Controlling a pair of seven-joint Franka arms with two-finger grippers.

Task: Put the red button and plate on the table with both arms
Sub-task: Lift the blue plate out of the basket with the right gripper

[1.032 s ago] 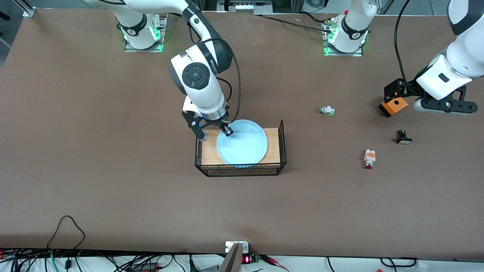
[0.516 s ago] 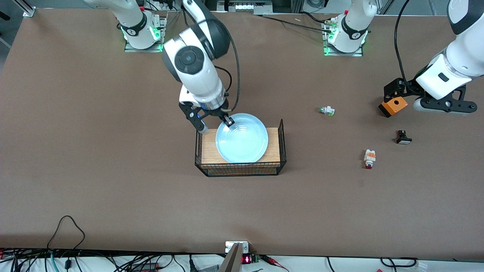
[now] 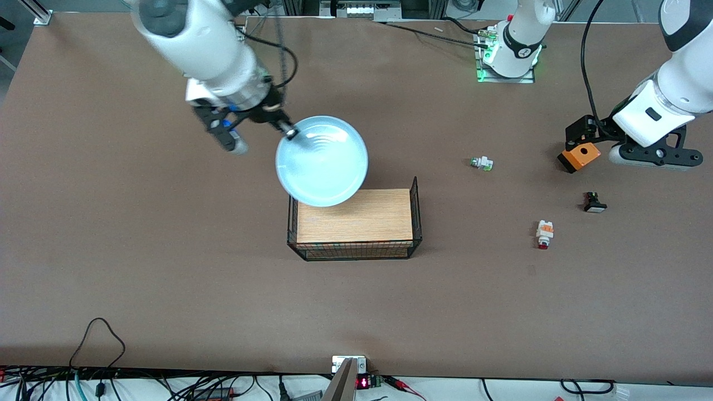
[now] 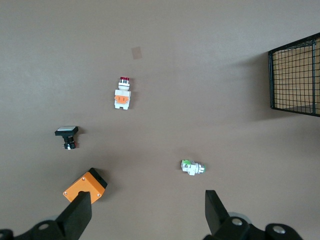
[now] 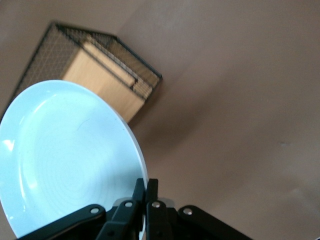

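My right gripper (image 3: 288,131) is shut on the rim of the pale blue plate (image 3: 322,161) and holds it in the air, over the table and the stand's edge nearest the robots. In the right wrist view the plate (image 5: 65,155) fills one side, pinched at the gripper (image 5: 146,186). The red button (image 3: 544,234) lies on the brown table (image 3: 167,250) toward the left arm's end; it also shows in the left wrist view (image 4: 122,95). My left gripper (image 4: 145,212) is open and empty, hovering over the table above the orange box (image 3: 579,156).
A black wire stand with a wooden top (image 3: 354,224) sits mid-table, bare. A green-capped button (image 3: 481,163), a black button with a white cap (image 3: 594,203) and the orange box (image 4: 85,186) lie near the red button. Cables run along the table's front edge.
My right gripper has lifted the plate off the wire stand and carried it up and toward the right arm's base. The left arm has not moved.
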